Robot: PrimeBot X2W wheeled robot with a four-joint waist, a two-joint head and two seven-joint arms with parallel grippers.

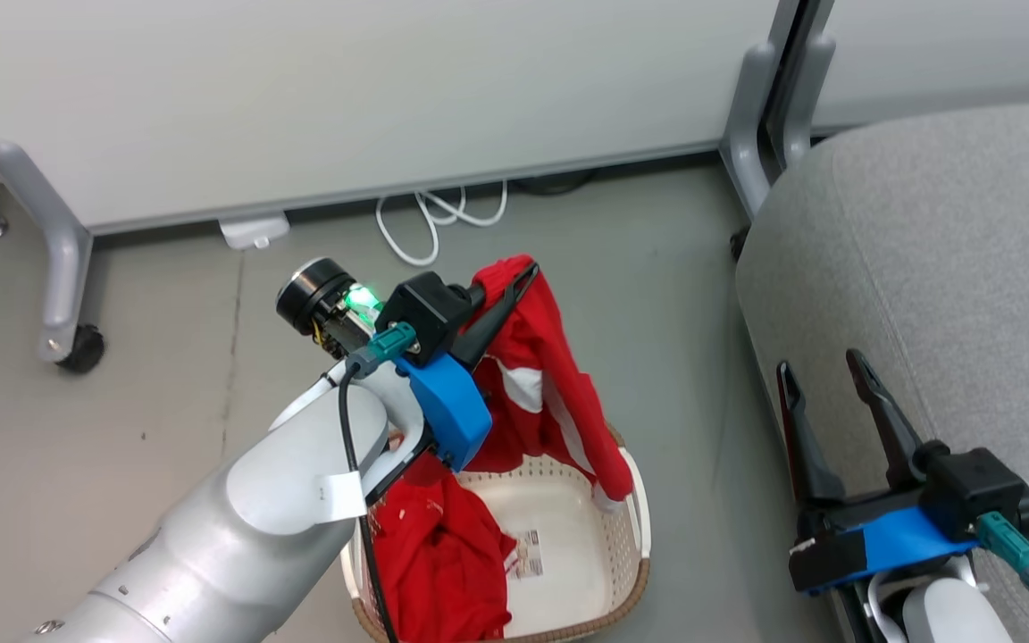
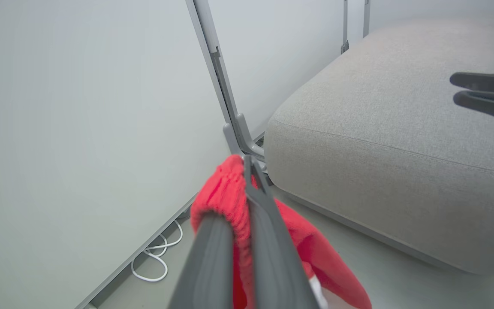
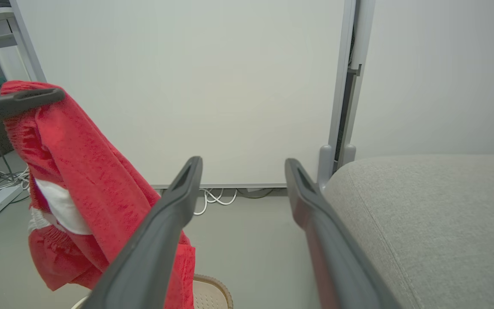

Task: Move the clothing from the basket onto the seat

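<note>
The left pincer (image 1: 523,272), near the middle of the head picture, is shut tight on the top of one red garment (image 1: 550,357). The cloth hangs down from it. Its low end is right at the rim of the basket (image 1: 635,572) at the bottom middle, and I cannot tell if it touches. A second red garment (image 1: 443,554) lies in the left part of the basket. At the lower right, the right pincer (image 1: 818,366) is wide open and holds nothing. It sits just beside the edge of the big grey seat (image 1: 943,250) on the right.

I think the step is lifting out the first piece. Next, the left arm needs to go up until the cloth is free of the basket. Then it should swing right over the seat and let go.
</note>
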